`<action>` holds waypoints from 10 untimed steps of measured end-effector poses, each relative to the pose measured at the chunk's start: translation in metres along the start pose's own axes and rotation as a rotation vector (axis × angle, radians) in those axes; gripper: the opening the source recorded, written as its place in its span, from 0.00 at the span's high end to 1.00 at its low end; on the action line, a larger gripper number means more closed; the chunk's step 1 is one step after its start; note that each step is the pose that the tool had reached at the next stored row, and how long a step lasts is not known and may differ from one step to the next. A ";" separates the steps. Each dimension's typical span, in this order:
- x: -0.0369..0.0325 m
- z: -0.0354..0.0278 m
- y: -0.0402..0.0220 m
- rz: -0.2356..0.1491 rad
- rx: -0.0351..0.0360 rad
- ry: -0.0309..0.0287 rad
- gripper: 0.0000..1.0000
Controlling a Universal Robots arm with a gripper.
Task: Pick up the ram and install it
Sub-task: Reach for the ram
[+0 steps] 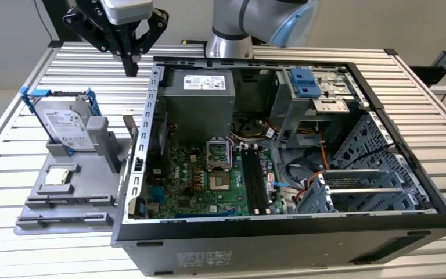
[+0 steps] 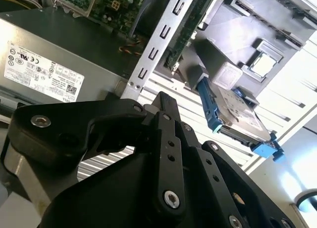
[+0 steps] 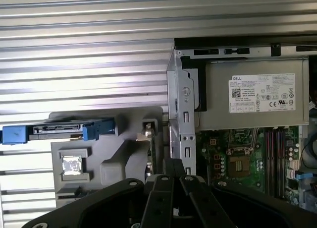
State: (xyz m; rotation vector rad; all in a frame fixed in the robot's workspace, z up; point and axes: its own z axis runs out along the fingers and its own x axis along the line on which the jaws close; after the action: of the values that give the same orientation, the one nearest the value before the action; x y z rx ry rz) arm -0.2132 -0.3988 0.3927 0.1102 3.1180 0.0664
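Observation:
The ram [image 2: 185,32] is the thin dark sticks standing on edge in the two long slots at the front of the grey holder [image 1: 68,192], which lies beside the open computer case's side wall [image 1: 147,116]. My gripper [image 1: 132,71] hangs above the table at the exterior view's upper left, over the far end of that wall and higher than the ram. Its fingers are shut with nothing between them, and they also show in both wrist views [image 3: 174,167] [image 2: 166,103]. The long black memory sockets [image 1: 254,177] lie on the green motherboard [image 1: 200,186] inside the case.
The grey holder also carries a silver hard drive with blue rails [image 1: 64,125] and a square processor chip [image 1: 58,174]. Inside the case are a power supply [image 1: 200,87], a drive cage [image 1: 316,93] and loose cables [image 1: 308,168]. The slatted metal table [image 1: 29,75] surrounds everything.

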 end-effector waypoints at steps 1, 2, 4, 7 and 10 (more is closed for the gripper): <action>0.0009 0.0000 -0.0001 0.000 0.0000 0.0000 1.00; 0.0019 -0.0001 -0.0001 0.000 0.0001 0.0000 1.00; 0.0040 -0.0001 -0.0003 0.000 0.0001 0.0000 1.00; 0.0080 -0.0002 -0.0006 0.000 0.0001 0.0000 1.00; 0.0138 -0.0003 -0.0010 0.000 0.0000 0.0000 1.00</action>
State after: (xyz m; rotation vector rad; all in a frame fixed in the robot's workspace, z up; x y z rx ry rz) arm -0.2270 -0.3988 0.3927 0.1102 3.1180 0.0663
